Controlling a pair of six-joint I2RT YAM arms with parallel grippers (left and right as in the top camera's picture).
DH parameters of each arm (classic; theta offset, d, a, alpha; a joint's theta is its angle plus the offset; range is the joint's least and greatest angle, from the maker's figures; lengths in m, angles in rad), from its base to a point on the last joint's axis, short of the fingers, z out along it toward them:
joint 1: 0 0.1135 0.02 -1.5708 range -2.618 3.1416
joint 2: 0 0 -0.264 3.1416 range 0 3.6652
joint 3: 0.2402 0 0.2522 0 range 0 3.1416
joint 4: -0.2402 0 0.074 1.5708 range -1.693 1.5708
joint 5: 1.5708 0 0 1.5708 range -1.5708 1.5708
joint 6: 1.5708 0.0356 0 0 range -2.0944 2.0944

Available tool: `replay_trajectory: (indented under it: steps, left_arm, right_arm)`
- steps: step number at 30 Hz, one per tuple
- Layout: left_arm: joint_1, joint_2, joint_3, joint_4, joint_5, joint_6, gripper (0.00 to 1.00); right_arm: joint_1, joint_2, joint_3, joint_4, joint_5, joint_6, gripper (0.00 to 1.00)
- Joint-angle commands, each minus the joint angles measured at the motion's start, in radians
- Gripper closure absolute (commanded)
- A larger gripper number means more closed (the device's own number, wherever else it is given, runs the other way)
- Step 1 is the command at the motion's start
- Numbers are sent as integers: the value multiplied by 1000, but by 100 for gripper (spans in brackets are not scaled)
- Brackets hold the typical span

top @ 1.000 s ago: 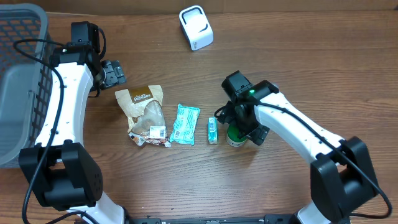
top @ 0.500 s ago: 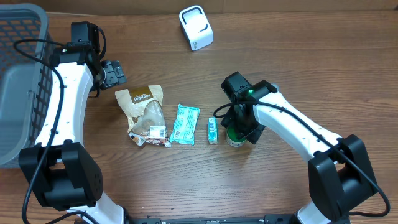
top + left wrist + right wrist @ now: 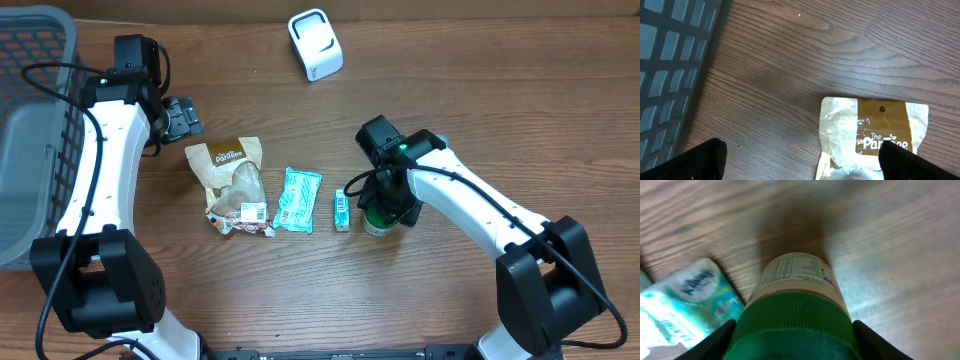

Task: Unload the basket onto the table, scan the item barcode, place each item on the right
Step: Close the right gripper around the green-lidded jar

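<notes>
Overhead: the wooden surface [image 3: 500, 100] carries a grey basket [image 3: 40, 50] at its left edge, a brown snack bag [image 3: 232, 180], a teal tissue pack [image 3: 298, 200], a white scanner [image 3: 315, 43] at the far side, and a green-capped bottle [image 3: 377, 226], upright and half hidden under the right arm. Only the right wrist view shows the right gripper [image 3: 795, 340] pinching the bottle's cap from both sides. Left wrist view: the left gripper [image 3: 805, 155] is spread wide, between basket and bag.

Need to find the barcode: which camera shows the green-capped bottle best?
Right wrist: the green-capped bottle fills the frame, cap and printed label visible. Overhead shows only a sliver under the right gripper. Left wrist misses it.
</notes>
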Motion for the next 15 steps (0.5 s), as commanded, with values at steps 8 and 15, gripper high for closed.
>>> replay_trajectory:
  steps: [8,15]
  left_arm:
    - [-9,-17,7,1,-13,4,0]
    - [-8,-17,7,1,-13,4,0]
  right_arm:
    - [2,3,-4,70,67,-367,37]
    - [2,3,-4,82,69,-367,19]
